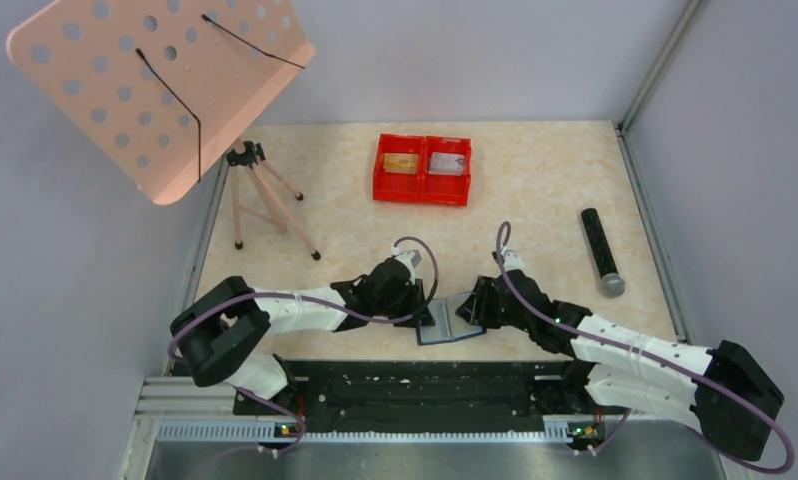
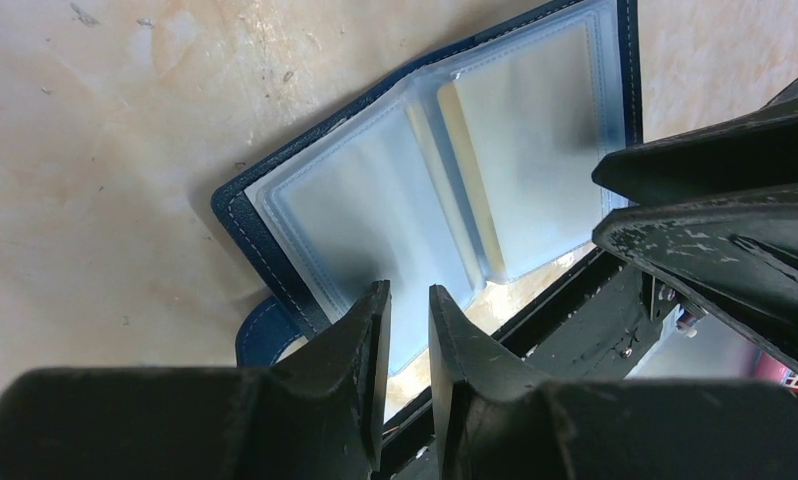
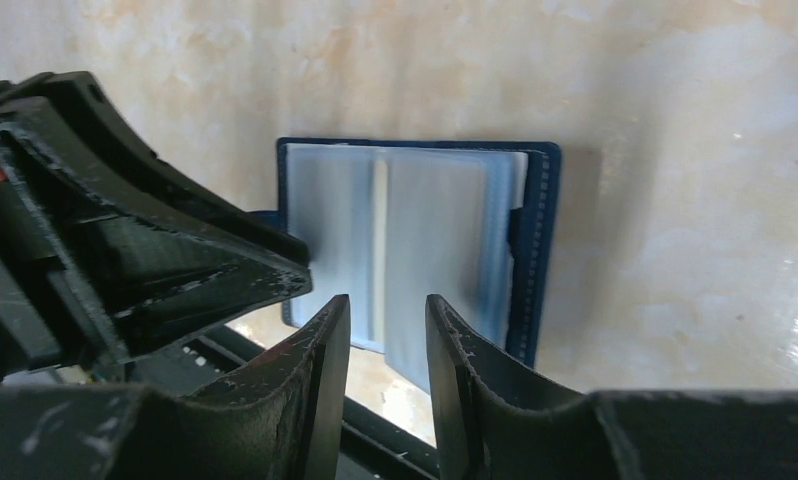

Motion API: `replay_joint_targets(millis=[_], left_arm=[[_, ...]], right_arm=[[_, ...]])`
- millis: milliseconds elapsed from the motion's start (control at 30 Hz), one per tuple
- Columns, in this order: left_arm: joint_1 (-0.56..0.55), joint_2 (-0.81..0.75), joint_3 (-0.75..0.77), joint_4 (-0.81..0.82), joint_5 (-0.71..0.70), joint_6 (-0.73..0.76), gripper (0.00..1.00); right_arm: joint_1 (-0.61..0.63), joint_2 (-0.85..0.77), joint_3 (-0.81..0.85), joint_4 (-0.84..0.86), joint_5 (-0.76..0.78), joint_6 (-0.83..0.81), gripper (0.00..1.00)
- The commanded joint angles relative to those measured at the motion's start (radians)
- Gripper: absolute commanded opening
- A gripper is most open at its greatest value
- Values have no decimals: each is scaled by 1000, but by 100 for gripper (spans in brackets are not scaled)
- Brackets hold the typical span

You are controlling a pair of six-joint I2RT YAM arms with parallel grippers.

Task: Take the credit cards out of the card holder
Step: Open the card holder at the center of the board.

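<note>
Nearside of red tray (image 1: 407,191), at surface (image 1: 535,200) edge, card holder (image 1: 453,322) lying open. My left hand (image 2: 407,322) and right hand (image 3: 387,330) straddling sleeves (image 2: 355,230), slightly parted, gripping nothing. Extracting gold card (image 2: 467,180); next move needing pinch on card edge alone.

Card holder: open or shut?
Open. The card holder lies spread, both clear sleeve pages showing, with a tan card tucked near the fold.

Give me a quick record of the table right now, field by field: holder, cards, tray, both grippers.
card holder: open, between both grippers
card inside: gold-tan edge in a clear sleeve
red tray: gold card left compartment, silver card right
left gripper: narrow gap at a sleeve edge, grip unclear
right gripper: same
</note>
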Motion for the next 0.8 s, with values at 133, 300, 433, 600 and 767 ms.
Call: replay_joint_targets(millis=[133,300,433,600,767], left_arm=[[3,-3,-15,41,10,14,26],[3,-5,-19,40,7,12,26],[3,-6,-20,40,7,13,25],[3,-6,-21,44,10,11,26],[3,-3,-19,46,13,11,26]], right_arm=[[-6,7,0,100,-55,15,34],[-7,1,28,0,15,-1,37],[-8,-29,44,-74,85,-18,38],[-18,-21,28,-71,93,-25,39],[-20,18,6,-16,62,-23,39]])
